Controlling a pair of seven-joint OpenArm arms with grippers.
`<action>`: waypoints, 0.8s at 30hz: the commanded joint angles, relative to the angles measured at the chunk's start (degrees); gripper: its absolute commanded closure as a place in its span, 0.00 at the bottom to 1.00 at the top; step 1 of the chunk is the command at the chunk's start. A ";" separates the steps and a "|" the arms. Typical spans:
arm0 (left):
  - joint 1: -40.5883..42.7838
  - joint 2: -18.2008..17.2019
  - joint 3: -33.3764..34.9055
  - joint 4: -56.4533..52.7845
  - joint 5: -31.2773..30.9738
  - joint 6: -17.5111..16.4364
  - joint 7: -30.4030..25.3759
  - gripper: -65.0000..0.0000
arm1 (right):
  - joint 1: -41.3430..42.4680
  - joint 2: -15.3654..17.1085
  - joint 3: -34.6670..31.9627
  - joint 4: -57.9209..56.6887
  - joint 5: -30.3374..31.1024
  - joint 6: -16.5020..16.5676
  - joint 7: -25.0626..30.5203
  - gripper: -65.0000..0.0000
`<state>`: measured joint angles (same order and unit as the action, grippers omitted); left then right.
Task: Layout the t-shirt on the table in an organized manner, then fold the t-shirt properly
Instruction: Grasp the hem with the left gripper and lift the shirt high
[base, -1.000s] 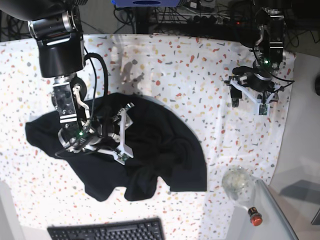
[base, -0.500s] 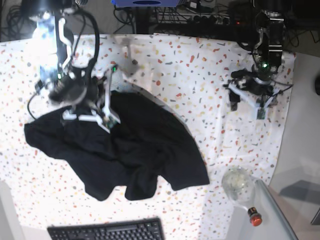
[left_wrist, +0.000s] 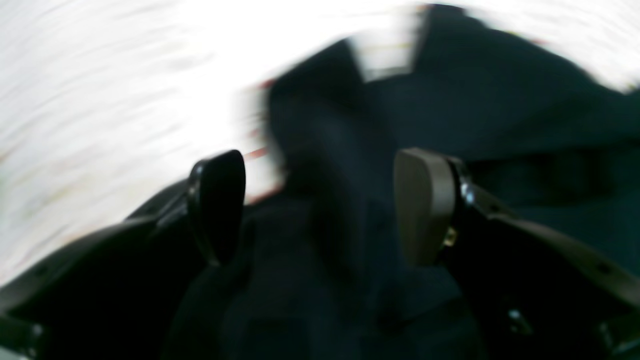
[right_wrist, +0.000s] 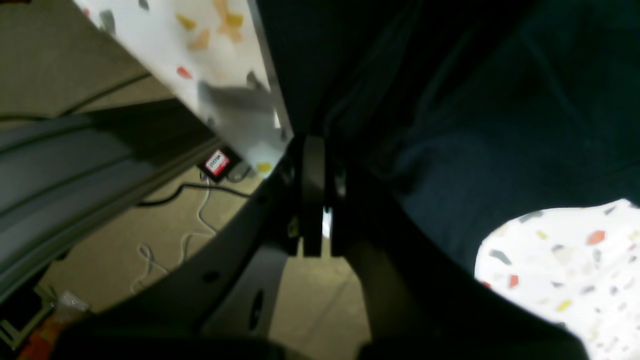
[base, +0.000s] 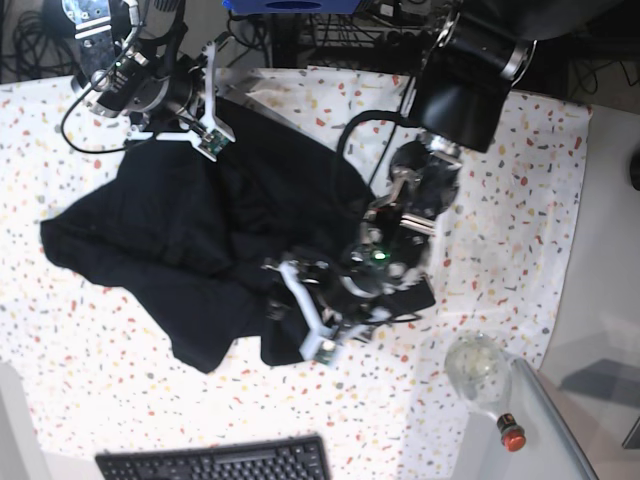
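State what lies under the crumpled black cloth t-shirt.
Under the black cloth t-shirt lies the speckled white table cloth, visible all around it. Whatever else sits beneath is covered.

The right gripper (right_wrist: 314, 200) is seen with its two dark jaws pressed together at the centre of the frame, and a fold of the t-shirt (right_wrist: 450, 100) is pinched between them. The black cloth is spread across the upper and right parts of the frame. The table (right_wrist: 565, 250), clad in flecked white cloth, is visible at the lower right and again at the upper left. Beyond its edge, a tan floor with a white cable (right_wrist: 200, 220) is shown.
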<state>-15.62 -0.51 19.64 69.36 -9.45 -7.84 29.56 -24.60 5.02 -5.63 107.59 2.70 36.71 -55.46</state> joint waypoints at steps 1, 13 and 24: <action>-1.92 0.12 0.01 -0.22 -0.26 0.76 -0.42 0.32 | 0.12 0.13 0.22 0.94 0.33 -0.27 0.65 1.00; -6.58 1.70 -5.35 -2.24 6.68 6.21 11.36 0.13 | 1.87 0.65 4.97 0.94 0.33 -0.27 1.26 1.00; -13.79 4.60 -16.43 -21.58 6.60 9.20 5.82 0.22 | 1.96 0.39 4.71 0.94 0.33 -0.01 1.00 1.00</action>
<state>-27.66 4.27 3.49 46.98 -3.22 0.95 35.88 -22.87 5.45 -0.97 107.57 2.70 36.69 -54.98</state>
